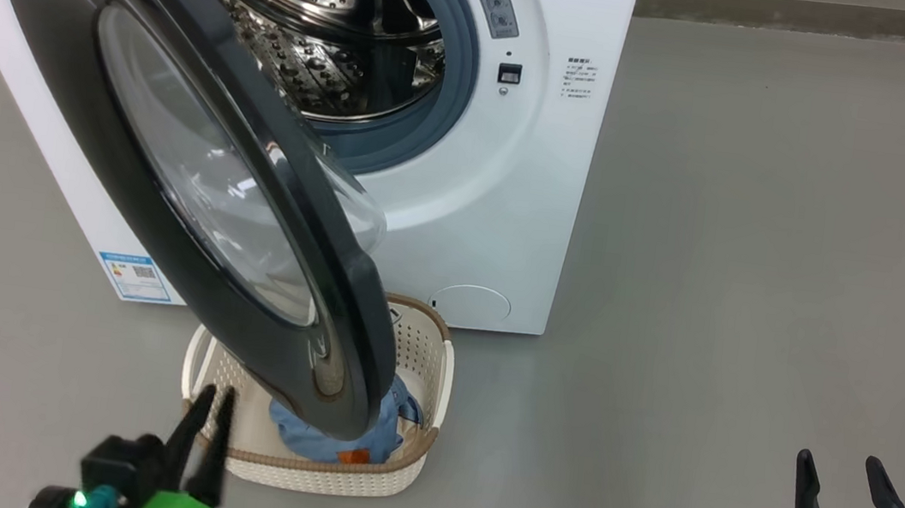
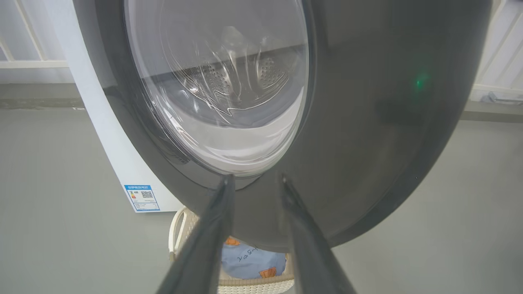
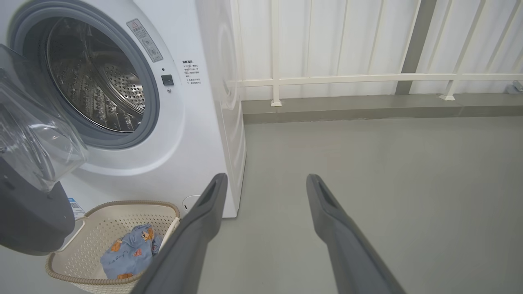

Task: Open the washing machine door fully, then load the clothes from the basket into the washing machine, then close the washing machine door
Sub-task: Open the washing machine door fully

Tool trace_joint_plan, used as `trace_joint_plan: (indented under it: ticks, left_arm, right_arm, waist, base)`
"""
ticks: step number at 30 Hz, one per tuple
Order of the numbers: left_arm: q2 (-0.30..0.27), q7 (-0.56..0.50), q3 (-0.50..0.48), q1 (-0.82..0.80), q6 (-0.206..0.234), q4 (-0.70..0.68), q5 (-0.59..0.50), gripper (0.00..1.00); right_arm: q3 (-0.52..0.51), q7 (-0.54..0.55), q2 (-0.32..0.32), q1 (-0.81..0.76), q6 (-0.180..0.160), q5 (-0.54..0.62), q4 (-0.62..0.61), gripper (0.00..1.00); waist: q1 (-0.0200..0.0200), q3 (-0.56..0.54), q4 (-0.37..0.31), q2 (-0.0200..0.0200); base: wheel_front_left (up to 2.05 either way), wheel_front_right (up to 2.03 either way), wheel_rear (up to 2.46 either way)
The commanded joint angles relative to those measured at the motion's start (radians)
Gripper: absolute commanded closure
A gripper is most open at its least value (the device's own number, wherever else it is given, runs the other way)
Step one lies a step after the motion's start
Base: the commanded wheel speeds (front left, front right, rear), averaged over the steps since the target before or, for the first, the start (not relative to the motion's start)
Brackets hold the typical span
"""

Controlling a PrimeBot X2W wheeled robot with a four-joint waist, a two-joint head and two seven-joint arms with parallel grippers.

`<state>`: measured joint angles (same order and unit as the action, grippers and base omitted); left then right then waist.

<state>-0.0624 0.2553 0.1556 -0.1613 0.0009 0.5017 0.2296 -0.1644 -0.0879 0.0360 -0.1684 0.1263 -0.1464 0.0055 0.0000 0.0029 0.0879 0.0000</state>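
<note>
Standing ajar on the big white front-loading washing machine (image 1: 501, 208), the large round door (image 1: 195, 171) with glossy black rim and bulging clear glass bowl is slanting from upper left to lower right in the head view. Its free edge is hanging over the cream perforated plastic basket (image 1: 427, 354) of light blue clothes (image 1: 326, 441). The left gripper (image 1: 220, 391) is hovering narrowly parted and empty; the right gripper (image 1: 840, 461) is gaping wide, empty.

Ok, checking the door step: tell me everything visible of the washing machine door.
The washing machine door is round: a wide glossy black rim around a bulging clear glass bowl. It stands swung out from the opening, lower edge over the basket. The left gripper points at its rim; contact unclear.
</note>
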Motion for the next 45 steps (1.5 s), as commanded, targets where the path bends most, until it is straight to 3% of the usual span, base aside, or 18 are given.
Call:
trace_joint_plan:
  ticks: [1, 5, 12, 20, 27, 33, 45]
  left_arm:
    - [-0.012, 0.006, -0.043, -0.045, 0.006, -0.041, 0.025, 1.00]
    - [-0.008, 0.005, -0.081, -0.076, 0.029, -0.103, 0.062, 1.00]
    - [-0.001, 0.006, -0.076, -0.135, 0.054, -0.362, 0.060, 1.00]
    - [0.008, -0.062, 0.074, -0.214, 0.044, -0.606, 0.067, 1.00]
    - [0.012, -0.119, 0.256, -0.245, 0.072, -0.709, 0.125, 1.00]
    - [0.012, -0.132, 0.393, -0.247, 0.120, -0.710, 0.204, 1.00]
    - [0.012, -0.082, 0.445, -0.268, 0.204, -0.504, 0.310, 1.00]
  right_arm:
    - [0.024, 0.000, 0.014, 0.015, 0.004, 0.015, -0.035, 0.00]
    - [0.019, 0.001, 0.014, 0.012, 0.004, 0.009, -0.040, 0.00]
    - [0.007, 0.005, 0.014, 0.015, 0.004, 0.032, -0.044, 0.00]
    - [0.021, 0.011, 0.014, 0.033, 0.004, 0.045, -0.043, 0.00]
    - [0.042, 0.010, 0.014, 0.046, 0.004, 0.045, -0.035, 0.00]
    - [0.055, 0.013, 0.014, 0.058, 0.004, 0.070, -0.030, 0.00]
    - [0.064, 0.006, 0.014, 0.085, 0.004, 0.055, -0.006, 0.00]
  waist:
    - [0.0000, 0.000, 0.002, 0.0000]
    - [0.0000, -0.001, 0.008, 0.0000]
    - [0.0000, 0.004, 0.021, 0.0000]
    - [0.0000, 0.024, 0.015, 0.0000]
    - [0.0000, 0.037, -0.013, 0.0000]
    - [0.0000, 0.058, -0.034, 0.0000]
    - [0.0000, 0.085, -0.054, 0.0000]
  base:
    - [0.00, 0.00, 0.00]
    - [0.00, 0.00, 0.00]
    - [0.00, 0.00, 0.00]
    - [0.00, 0.00, 0.00]
    - [0.00, 0.00, 0.00]
    - [0.00, 0.00, 0.00]
    - [0.00, 0.00, 0.00]
